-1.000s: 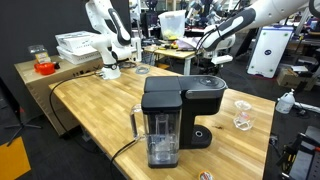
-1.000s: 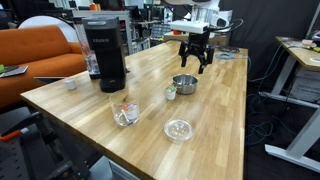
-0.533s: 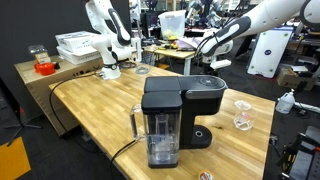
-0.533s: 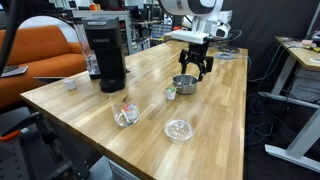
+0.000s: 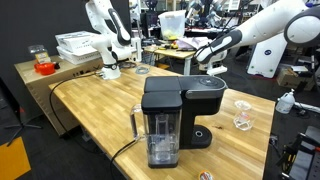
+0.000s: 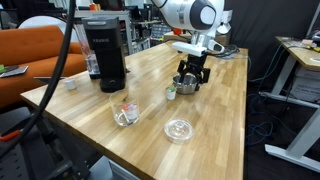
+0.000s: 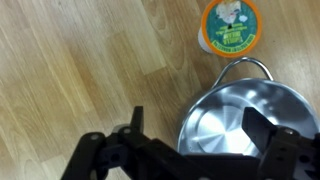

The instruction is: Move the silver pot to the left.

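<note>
The silver pot [image 7: 242, 125] is a small shiny steel pot with a wire handle, standing on the wooden table [image 6: 150, 90]. In the wrist view it fills the lower right. My gripper [image 7: 195, 128] is open, with one finger outside the pot's rim and the other over its inside, straddling the near wall. In an exterior view the gripper [image 6: 192, 76] hangs right over the pot [image 6: 184, 86]. In an exterior view the pot is hidden behind the coffee machine and only the arm [image 5: 222, 48] shows.
A small orange-lidded cup [image 7: 229, 26] stands just beside the pot, also in an exterior view [image 6: 171, 92]. A black coffee machine [image 6: 105, 52], a glass bowl [image 6: 125, 114] and a clear lid [image 6: 179, 129] stand on the table. The table runs on well behind the pot.
My gripper has come down from above the table onto the pot, its fingers now at the pot's rim. The pot has not moved.
</note>
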Controlling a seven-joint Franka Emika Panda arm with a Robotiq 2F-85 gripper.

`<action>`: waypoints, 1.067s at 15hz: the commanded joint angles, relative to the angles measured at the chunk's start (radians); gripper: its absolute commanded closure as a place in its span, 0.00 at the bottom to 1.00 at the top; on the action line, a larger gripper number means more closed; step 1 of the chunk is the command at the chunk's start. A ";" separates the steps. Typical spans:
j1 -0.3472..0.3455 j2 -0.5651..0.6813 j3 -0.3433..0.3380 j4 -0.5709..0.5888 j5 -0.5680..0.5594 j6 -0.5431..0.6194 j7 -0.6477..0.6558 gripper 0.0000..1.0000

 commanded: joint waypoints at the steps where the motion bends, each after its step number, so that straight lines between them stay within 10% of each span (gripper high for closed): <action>1: -0.015 0.062 0.000 0.116 -0.012 -0.096 0.020 0.00; 4: -0.027 0.095 -0.011 0.166 -0.014 -0.131 0.032 0.03; 5: -0.033 0.104 -0.013 0.179 -0.013 -0.146 0.033 0.21; 16: -0.047 0.174 -0.006 0.294 -0.014 -0.249 0.028 0.91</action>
